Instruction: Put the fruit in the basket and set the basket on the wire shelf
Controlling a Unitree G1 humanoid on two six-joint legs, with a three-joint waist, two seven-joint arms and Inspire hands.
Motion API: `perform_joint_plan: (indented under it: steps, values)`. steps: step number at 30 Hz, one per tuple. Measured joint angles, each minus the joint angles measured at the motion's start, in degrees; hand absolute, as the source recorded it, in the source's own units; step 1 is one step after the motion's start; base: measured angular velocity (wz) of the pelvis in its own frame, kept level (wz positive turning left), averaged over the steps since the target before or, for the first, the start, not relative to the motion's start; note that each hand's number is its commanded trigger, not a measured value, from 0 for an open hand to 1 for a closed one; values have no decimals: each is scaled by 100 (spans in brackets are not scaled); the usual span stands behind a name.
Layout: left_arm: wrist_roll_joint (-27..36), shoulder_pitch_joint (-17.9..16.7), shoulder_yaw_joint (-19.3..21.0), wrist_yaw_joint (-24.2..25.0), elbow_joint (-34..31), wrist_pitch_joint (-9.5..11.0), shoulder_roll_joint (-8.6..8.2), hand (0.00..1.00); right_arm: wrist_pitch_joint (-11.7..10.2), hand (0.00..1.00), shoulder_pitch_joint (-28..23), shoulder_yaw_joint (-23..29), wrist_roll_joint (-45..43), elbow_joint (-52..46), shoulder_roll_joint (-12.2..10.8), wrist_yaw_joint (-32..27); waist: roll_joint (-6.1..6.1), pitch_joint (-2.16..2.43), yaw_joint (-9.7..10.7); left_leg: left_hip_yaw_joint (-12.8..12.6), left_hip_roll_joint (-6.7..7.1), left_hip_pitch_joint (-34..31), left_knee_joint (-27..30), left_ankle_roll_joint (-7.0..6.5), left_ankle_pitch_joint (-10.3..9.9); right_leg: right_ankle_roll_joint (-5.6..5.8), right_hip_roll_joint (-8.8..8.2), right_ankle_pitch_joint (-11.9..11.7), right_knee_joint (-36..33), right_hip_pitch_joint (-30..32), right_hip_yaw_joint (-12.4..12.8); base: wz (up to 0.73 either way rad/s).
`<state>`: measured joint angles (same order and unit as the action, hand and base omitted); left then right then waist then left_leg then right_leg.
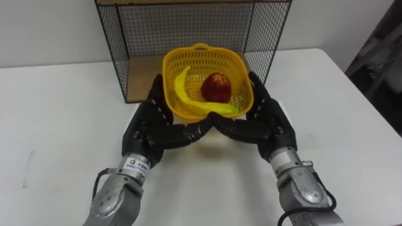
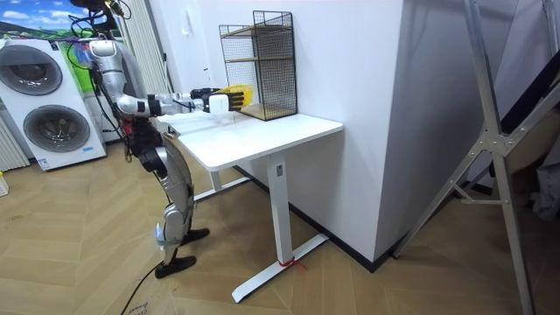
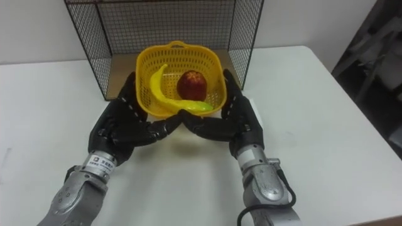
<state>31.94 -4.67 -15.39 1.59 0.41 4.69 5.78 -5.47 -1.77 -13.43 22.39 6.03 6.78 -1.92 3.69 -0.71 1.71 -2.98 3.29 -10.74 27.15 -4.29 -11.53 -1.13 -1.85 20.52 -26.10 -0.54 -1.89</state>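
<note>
Centre frame, just below the wire shelf [image 1: 113, 44] mouth at the top, the yellow basket [image 1: 242, 93] is cradled off the table [image 1: 63, 125] by both hands. Left hand [image 1: 151, 122] and right hand [image 1: 264, 119] are laid open against its sides and underside, nothing pinched. Banana [image 1: 182, 88] and apple [image 1: 216, 86] are already loaded. Basket should be kept level, fed straight up-frame, side mesh cleared, and released only once seated.
</note>
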Motion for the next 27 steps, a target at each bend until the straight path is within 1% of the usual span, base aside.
perform_joint_plan:
  steps: [1, 2, 3, 4, 5, 7, 9, 10, 11, 12, 13, 14, 15, 17, 18, 19, 20, 21, 22, 23, 24, 25, 27]
  values:
    - [-1, 0, 0, 0, 0, 31, 0, 0, 0, 0, 1, 1, 0, 0, 2, -3, 0, -23, -4, 4, 16, 18, 1, -9, -32, 25, -16, 15, -41, -11, -13, 3]
    - [0, 3, -1, 0, 0, 65, -1, 0, 0, 0, 2, 0, -7, 0, 1, -3, 1, -55, 0, 7, 29, 29, -2, -20, -72, 53, -32, 33, -96, -3, -41, 0]
    - [-1, 7, -1, 0, 0, 68, -1, 0, 0, 0, 2, 1, -11, 0, 0, -3, 3, -66, 0, 6, 33, 25, 5, -24, -97, 60, -41, 48, -140, 14, -58, 0]
    - [-4, 10, -1, -6, 0, 68, -1, 0, 0, 0, 3, 2, -15, 0, -17, -3, 12, -72, -3, 1, 54, 5, 48, -32, -136, 98, -75, 92, -250, 67, -104, 0]
    - [-2, 15, -3, -19, 0, 67, -6, 0, 0, 0, 5, 4, -15, 0, -48, -3, 12, -72, 4, -5, 65, -37, 93, -50, -163, 128, -106, 113, -360, 134, -163, 0]
    - [-9, 32, -2, -23, 0, 68, -7, 0, 2, 0, 9, 3, -34, -1, -46, -4, 1, -74, 4, -13, 65, -128, 193, -77, -209, 138, -127, 119, -534, 254, -217, 2]
    - [-10, 32, -3, -24, 0, 67, -7, 0, 3, 0, 10, 2, -64, -2, -44, -4, 3, -73, 0, -37, 70, -199, 285, -105, -270, 162, -152, 133, -785, 361, -218, -3]
    - [-10, 31, -2, -25, 0, 65, -4, 0, 3, 0, 8, -2, -64, -3, -49, -4, 6, -73, -11, -59, 112, -184, 302, -138, -295, 168, -216, 136, -1062, 459, -227, -5]
    - [-6, 32, -2, -25, 0, 67, -6, 0, 3, 0, 11, 2, -64, -4, -49, -4, 4, -70, -13, -127, 161, -132, 307, -191, -329, 198, -304, 151, -1347, 561, -199, -6]
    - [-6, 33, 0, -24, 0, 68, -4, 0, 3, 0, 18, 2, -64, -4, -50, -3, 4, -71, 5, -161, 193, -93, 312, -217, -346, 208, -344, 156, -1516, 609, -181, -8]
    - [-15, 33, 0, -24, 0, 68, -5, 0, 2, 0, 27, 4, -73, -4, -50, 1, 6, -65, 16, -187, 283, -30, 318, -263, -373, 261, -442, 142, -1890, 738, -139, 0]
    - [-13, 34, 2, -22, 0, 68, -11, 0, 1, 0, 33, 15, -73, -5, -51, 2, 5, -64, 16, -219, 366, 29, 321, -325, -412, 375, -563, 75, -2268, 887, -136, 0]
    - [-13, 34, 2, -22, 0, 68, -16, 0, 1, 0, 33, 23, -74, -5, -52, 2, 1, -61, 14, -238, 385, 53, 324, -346, -426, 407, -610, 25, -2414, 965, -142, 0]
    - [-17, 48, 37, -22, 0, 68, -19, 0, 1, 0, 41, 30, -256, -3, -32, 2, -23, -59, -9, -251, 389, 149, 287, -385, -450, 447, -631, -187, -2651, 1061, -142, -8]
    - [-16, 50, 39, -23, 0, 67, -6, 0, 1, 0, 40, 30, -255, -3, -28, 1, -30, -60, -4, -246, 380, 181, 261, -389, -446, 455, -624, -206, -2626, 1048, -144, -14]
    - [-14, 58, 37, -30, 0, 68, 0, 0, 1, 0, 47, 11, -257, -3, -10, 0, -72, -66, -32, -233, 338, 210, 244, -394, -441, 488, -593, -127, -2420, 970, -146, -21]
    - [-12, 77, 39, -73, 0, 69, -5, 0, 1, 0, 58, 1, -262, -4, 1, 0, -104, -57, -57, -244, 304, 202, 223, -396, -438, 481, -562, 37, -2013, 882, -147, -21]
    - [-13, 106, 45, -95, 0, 67, -7, 0, 1, 0, 70, 4, -264, -4, 4, 0, -113, -65, -57, -259, 299, 196, 214, -401, -436, 456, -554, 93, -1736, 872, -140, -13]
    - [-11, 147, 50, -107, 0, 67, -6, 0, 5, 0, 66, 3, -265, -3, 21, -1, -120, -72, -55, -312, 294, 201, 185, -413, -427, 441, -537, 55, -1192, 874, -134, 0]
    - [-12, 159, 47, -108, 2, 66, -6, 0, 6, 0, 65, 0, -265, 13, 40, -2, -143, -61, -46, -335, 295, 234, 149, -414, -426, 420, -495, 28, -890, 804, -141, -4]
    - [-13, 175, 39, -108, 2, 66, -6, 0, 6, 0, 73, 3, -263, 19, 41, -4, -166, -58, -41, -336, 283, 251, 118, -410, -424, 398, -474, 14, -770, 747, -153, -6]
    - [-25, 214, 37, -107, 2, 67, -5, 0, 6, 0, 110, 10, -263, 56, 51, -7, -211, -53, -22, -332, 231, 266, 56, -386, -408, 380, -397, -81, -604, 682, -153, -9]
    - [-73, 240, 38, -107, 2, 67, 3, 0, 6, 0, 170, 21, -261, 146, 50, -19, -212, -54, -20, -324, 169, 337, -48, -362, -384, 355, -330, -185, -376, 548, -188, -6]
